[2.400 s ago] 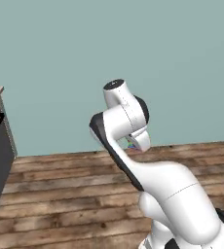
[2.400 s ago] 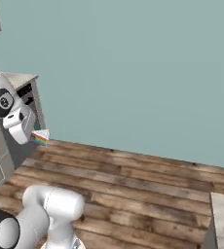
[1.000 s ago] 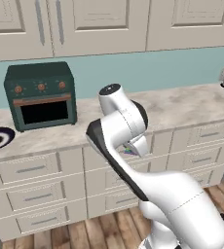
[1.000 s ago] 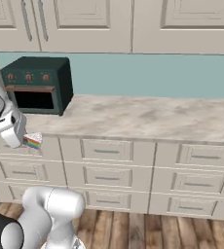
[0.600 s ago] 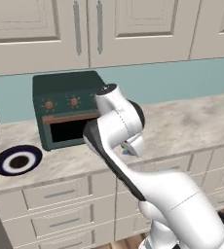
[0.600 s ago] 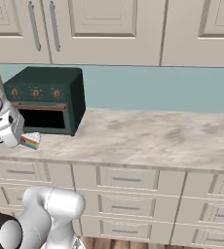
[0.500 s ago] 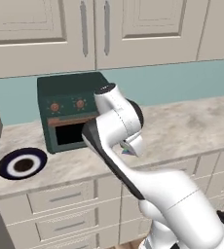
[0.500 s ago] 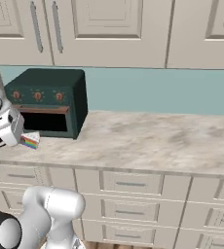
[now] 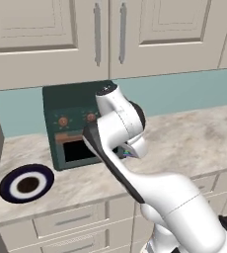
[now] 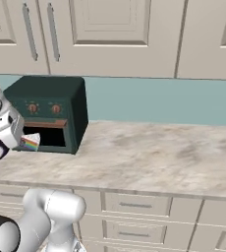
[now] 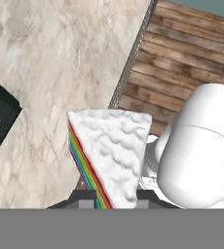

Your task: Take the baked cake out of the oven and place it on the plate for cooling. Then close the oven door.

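One oven, one plate, one cake slice, one counter.

A single dark green countertop oven (image 9: 71, 123) sits at 10 o'clock in the left base view, with two orange knobs, perhaps more behind the arm. One blue-rimmed plate (image 9: 26, 182) lies at 8 o'clock. One rainbow-layered cake slice (image 11: 111, 153) fills the hand view's centre. Two cabinet handles (image 9: 109, 33) hang at 12 o'clock.

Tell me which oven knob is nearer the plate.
The left knob on the green oven front, on the plate side; the other knob sits further right.

Even, bright rendered light; soft shadows; slightly blurry.
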### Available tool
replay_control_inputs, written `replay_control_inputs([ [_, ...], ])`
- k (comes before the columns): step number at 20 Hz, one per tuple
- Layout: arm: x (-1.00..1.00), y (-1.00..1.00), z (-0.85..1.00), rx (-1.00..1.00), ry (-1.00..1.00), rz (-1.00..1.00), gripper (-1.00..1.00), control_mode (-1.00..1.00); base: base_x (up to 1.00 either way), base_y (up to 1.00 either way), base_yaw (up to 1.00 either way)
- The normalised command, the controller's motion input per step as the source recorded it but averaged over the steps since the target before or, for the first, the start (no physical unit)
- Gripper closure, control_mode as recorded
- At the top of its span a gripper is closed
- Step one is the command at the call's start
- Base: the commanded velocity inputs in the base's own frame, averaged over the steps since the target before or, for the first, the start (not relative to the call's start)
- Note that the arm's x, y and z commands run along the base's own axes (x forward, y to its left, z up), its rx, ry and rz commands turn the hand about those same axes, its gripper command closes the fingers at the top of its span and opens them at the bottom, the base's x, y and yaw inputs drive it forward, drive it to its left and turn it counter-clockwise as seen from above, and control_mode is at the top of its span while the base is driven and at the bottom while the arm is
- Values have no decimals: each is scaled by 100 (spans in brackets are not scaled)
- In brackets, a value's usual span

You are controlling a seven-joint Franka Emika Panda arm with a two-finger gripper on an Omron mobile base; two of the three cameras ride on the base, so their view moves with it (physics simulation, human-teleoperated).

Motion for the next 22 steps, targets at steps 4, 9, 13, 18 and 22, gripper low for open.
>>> replay_control_inputs([
  [4, 0, 0, 0, 0, 0, 0, 100, 100, 24, 49, 2],
  [9, 0, 0, 0, 0, 0, 0, 100, 100, 1, 64, 13],
  [13, 0, 63, -43, 9, 9, 38, 100, -100, 0, 0, 0],
  [18, 26, 56, -28, 14, 14, 61, 100, -100, 0, 0, 0],
  [22, 23, 5, -2, 18, 14, 71, 100, -100, 0, 0, 0],
])
